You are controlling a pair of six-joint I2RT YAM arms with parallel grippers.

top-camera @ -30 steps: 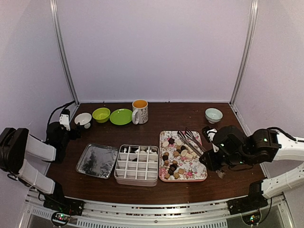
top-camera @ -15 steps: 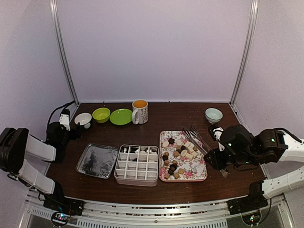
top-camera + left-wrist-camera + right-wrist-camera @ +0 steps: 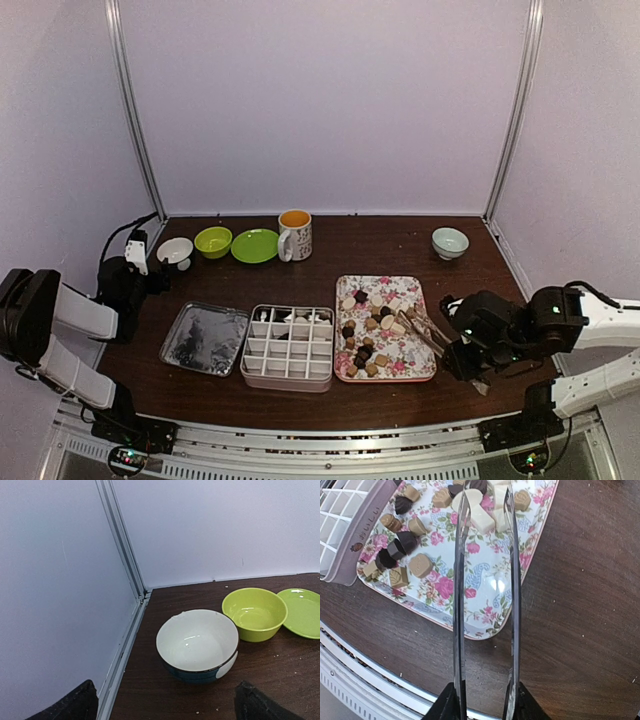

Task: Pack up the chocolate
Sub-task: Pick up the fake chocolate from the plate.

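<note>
- Lower right of frame: right gripper [image 3: 485, 705] had pulled nearer w/ thin metal tongs [image 3: 459, 580] pinched; tips over small brown/tan/cream chocolate pieces [image 3: 421, 565] on pink floral rectangular tray [image 3: 490, 587], so pick prob. next.
- Far left: left gripper [image 3: 172, 705] spread wide, empty.

Light soft and even, from overhead; lilac walls [image 3: 320, 100] washed pale. Top view: wide lens bows the corner posts [image 3: 135, 110] outward near the edges. Dark table [image 3: 380, 245] swallows detail, shadows faint. Metal lid [image 3: 205, 338] throws mottled glare. Right wrist view: sharp, chocolate [image 3: 421, 565] crisp, bright streaks along the tongs [image 3: 457, 630], white hotspot on the floral tray [image 3: 485, 605]. Left wrist view: small highlights inside the white bowl [image 3: 197, 642].
</note>
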